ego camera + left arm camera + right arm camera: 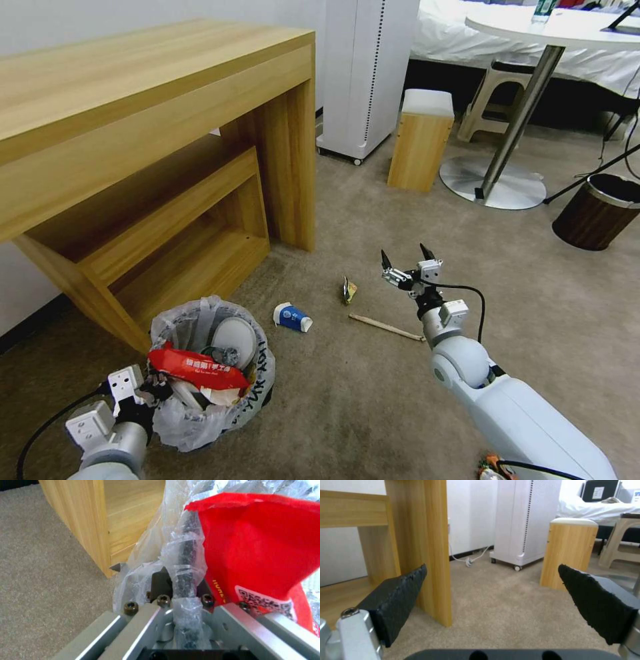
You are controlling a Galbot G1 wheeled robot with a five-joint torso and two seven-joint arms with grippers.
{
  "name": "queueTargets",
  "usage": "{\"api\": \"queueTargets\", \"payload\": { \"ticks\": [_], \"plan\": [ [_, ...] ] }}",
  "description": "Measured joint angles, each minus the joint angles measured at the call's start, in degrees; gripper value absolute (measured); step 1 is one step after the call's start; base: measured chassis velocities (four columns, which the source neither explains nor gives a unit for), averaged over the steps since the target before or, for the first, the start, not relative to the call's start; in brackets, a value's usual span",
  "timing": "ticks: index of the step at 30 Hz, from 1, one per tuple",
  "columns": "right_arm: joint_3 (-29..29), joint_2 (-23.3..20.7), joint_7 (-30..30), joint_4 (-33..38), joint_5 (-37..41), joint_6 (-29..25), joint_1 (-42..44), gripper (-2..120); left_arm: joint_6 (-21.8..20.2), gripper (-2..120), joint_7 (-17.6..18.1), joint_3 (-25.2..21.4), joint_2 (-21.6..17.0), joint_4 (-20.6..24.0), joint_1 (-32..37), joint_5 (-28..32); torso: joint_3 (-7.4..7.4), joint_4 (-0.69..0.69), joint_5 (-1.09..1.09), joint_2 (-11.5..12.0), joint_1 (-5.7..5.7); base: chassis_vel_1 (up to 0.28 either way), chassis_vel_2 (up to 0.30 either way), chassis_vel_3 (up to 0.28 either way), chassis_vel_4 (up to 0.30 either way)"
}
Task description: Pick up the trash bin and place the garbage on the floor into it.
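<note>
The trash bin [248, 393], lined with a crinkled white bag, is at the lower left of the head view, beside the desk leg. A red wrapper [197, 368] and other litter lie inside it. My left gripper [152, 389] is shut on the bin's near rim. In the left wrist view the bag-wrapped rim [186, 542] runs between the fingers of the left gripper [176, 580], next to the red wrapper [260, 542]. On the beige floor lie a blue-white paper cup [292, 317], a crumpled scrap [349, 290] and a wooden stick [387, 327]. My right gripper [407, 257] [491, 567] hovers open just right of the scrap, holding nothing.
A wooden desk [133, 100] with a low shelf fills the left side. A white appliance on wheels [363, 73], a wooden stool [421, 140], a round table's metal base [493, 183] and a brown wood-grain bin [597, 210] stand farther back. Open carpet lies between them and the litter.
</note>
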State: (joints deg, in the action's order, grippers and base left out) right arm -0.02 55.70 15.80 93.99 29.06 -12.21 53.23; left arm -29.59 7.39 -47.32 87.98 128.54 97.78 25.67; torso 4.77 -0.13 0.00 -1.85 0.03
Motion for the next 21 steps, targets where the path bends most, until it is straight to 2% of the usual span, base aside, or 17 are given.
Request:
{"api": "queueTargets", "payload": {
  "ticks": [21],
  "plan": [
    [-1.1,0.5,-0.4,-1.9,0.0,-0.5,-1.3,100,0.0,0,0.0,0.0,-0.3,-1.6,-1.1,0.2,0.00,0.00,0.00,0.0,0.00,0.000,0.000,0.000,0.000]
  ]
}}
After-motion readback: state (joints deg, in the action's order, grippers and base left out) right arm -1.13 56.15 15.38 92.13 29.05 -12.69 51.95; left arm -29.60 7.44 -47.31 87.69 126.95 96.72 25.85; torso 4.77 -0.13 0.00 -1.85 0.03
